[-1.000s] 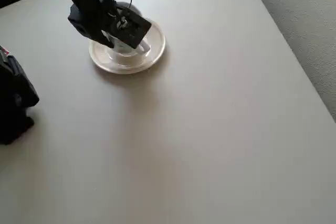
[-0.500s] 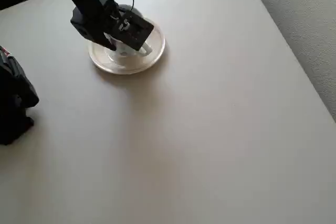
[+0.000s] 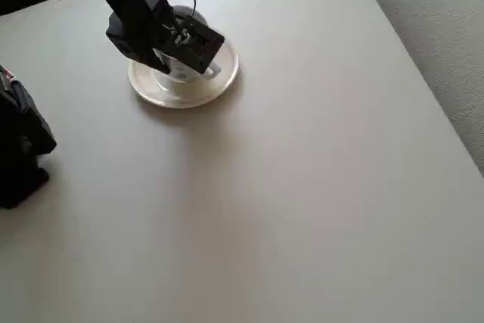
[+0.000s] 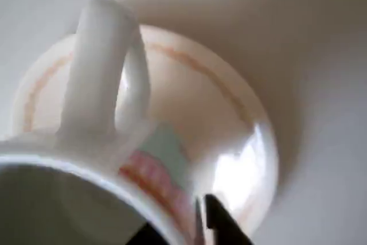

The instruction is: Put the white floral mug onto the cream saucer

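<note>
In the overhead view the cream saucer (image 3: 184, 94) lies at the table's upper left. The white floral mug (image 3: 180, 73) stands over its centre well, handle (image 3: 212, 72) pointing right. My black gripper (image 3: 175, 54) hangs straight above the mug and hides most of it. In the wrist view the mug (image 4: 97, 142) is very close, its handle (image 4: 100, 73) pointing up and its pink band showing near the rim. The saucer (image 4: 229, 142) lies right beneath it. One dark fingertip (image 4: 219, 222) presses the mug's outer wall by the rim, so the gripper (image 4: 183, 229) is shut on the rim.
The beige table (image 3: 302, 187) stretches wide and bare to the right and front of the saucer. The arm's black base (image 3: 19, 149) stands at the left edge. The table's right edge runs diagonally, with grey carpet (image 3: 446, 35) beyond it.
The gripper with the mug has shifted slightly to the front and right over the saucer. The saucer has stayed in place.
</note>
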### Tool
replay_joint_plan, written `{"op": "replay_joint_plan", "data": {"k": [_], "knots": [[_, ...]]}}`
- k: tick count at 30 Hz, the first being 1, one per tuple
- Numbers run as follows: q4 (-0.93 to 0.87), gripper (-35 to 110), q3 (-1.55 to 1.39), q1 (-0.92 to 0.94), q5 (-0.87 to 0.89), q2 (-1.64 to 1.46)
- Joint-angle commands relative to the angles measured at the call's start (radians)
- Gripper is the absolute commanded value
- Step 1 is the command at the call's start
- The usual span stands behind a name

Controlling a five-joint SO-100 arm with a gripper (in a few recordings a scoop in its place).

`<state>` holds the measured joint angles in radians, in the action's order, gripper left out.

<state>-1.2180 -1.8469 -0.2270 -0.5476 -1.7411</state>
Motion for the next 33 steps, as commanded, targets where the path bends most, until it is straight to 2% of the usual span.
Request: {"op": "replay_joint_plan", "data": {"k": [1, 14, 23, 26, 30, 33], "knots": [[-0.026, 10, 0.005, -0.018, -0.021, -0.014], [-0.091, 19, 0.028, -0.031, -0.025, -0.110], [-0.325, 16, 0.337, 0.014, 0.135, -0.230], [-0.417, -2, 0.448, 0.080, 0.249, -0.267], [-0.459, -2, 0.425, 0.213, 0.353, -0.399], [-0.396, -2, 0.287, 0.330, 0.428, -0.540]]}}
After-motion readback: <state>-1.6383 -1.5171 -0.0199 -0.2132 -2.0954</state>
